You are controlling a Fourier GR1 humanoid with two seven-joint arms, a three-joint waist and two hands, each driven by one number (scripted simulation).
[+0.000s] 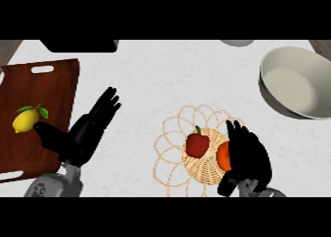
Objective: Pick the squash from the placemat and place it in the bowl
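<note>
1. I see my right hand, fingers straight, over the woven placemat, partly hiding an orange squash beside a red pepper.
2. Left of the placemat, my left hand rests open on white marble counter.
3. Further left, a lemon lies on a wooden board.
4. Beyond the placemat, rightward, sits the bowl.

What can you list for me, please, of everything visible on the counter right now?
Bowl: one, grey-beige, far right.
Woven placemat: one, tan, centre front.
Red pepper: one, red, on the placemat.
Orange vegetable: one, on the placemat, partly hidden by the right hand.
Cutting board: one, brown wood, left.
Lemon: one, yellow, on the board.
Black item: one, far edge, left of centre.
Left hand: black, open, beside the board.
Right hand: black, over the placemat's right side.
</note>
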